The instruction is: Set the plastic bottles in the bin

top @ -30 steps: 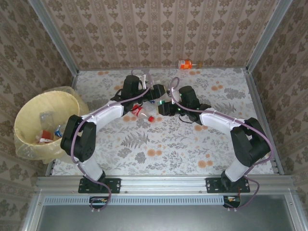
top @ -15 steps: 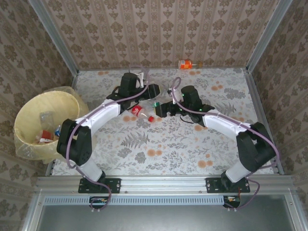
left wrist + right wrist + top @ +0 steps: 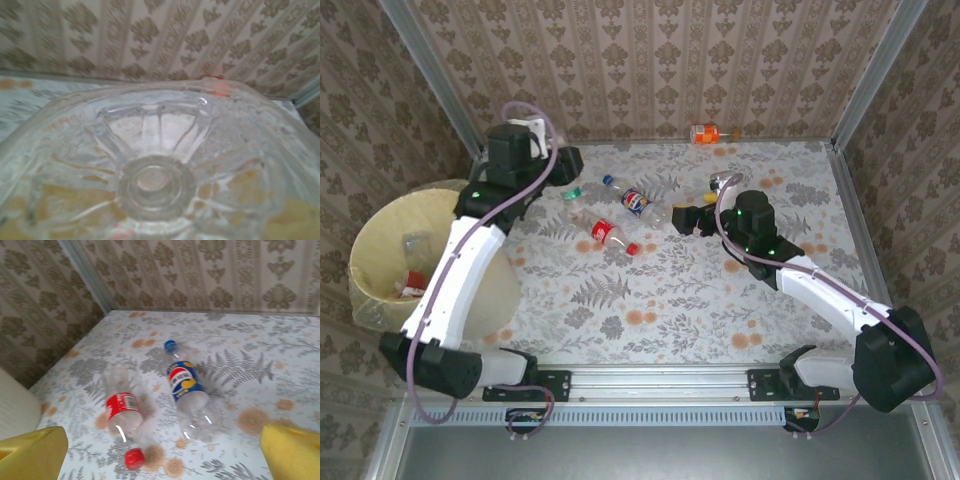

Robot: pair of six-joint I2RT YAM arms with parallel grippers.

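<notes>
Top view: we're seeing the left end effector raised just beyond the bin, off its far-right side. It's apparently clamping a clear bottle with a green cap, not yet over the bin's opening. A few bottles are lying inside the bin already. A red-label bottle and a blue-label bottle are lying flat on the surface, well right of the bin. An orange-label bottle is sitting farthest from the bin, against the back wall. The right end effector is sitting beyond that pair, away from the bin, fingers spread wide, carrying nothing.

Left wrist: the bottle's ribbed base is crowding the lens. The fingers are hidden, so we're inferring the grip from the bottle hanging off the surface.

Right wrist: the yellow fingers are standing wide at the lower corners. The red and blue bottles are lying side by side on the bin's side of them, not touching.

Handling: we're judging these as empty, light, thin-walled and slick, so they're likely to dent and roll. We're favouring a grip across the labelled mid-body, squeezing moderately.
</notes>
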